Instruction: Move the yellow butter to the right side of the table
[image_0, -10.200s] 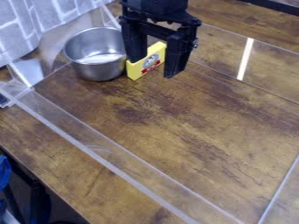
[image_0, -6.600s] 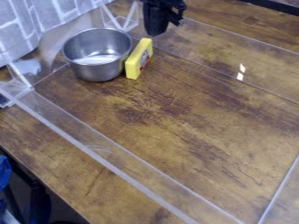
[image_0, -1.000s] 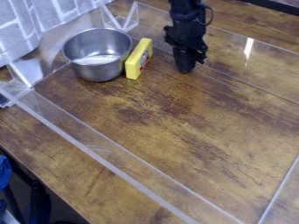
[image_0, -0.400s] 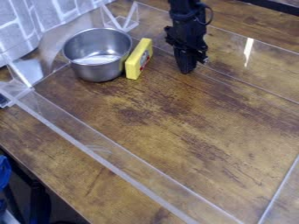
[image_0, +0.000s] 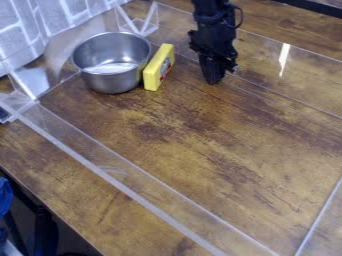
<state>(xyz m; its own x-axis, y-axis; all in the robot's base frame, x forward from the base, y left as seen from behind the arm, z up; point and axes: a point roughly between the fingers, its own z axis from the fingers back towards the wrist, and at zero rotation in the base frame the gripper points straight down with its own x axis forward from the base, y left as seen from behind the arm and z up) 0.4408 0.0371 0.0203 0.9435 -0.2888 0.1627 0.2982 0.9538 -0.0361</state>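
Note:
The yellow butter (image_0: 159, 66) is a small yellow box lying on the table (image_0: 201, 140) at the back, just right of the steel bowl (image_0: 110, 60). My black gripper (image_0: 211, 76) points straight down to the right of the butter, a short gap away, its tips at the tabletop. Its fingers are pressed together with nothing between them. The butter lies free, touched by nothing.
A clear plastic rim (image_0: 94, 160) edges the tabletop on the left and front. A white patterned cloth (image_0: 47, 25) hangs at the back left behind the bowl. Bare wood spreads to the right and front of the gripper.
Nothing has moved over the last second. Several seconds before, the gripper was open over the butter, then shut above it, and it has since come down to the butter's right.

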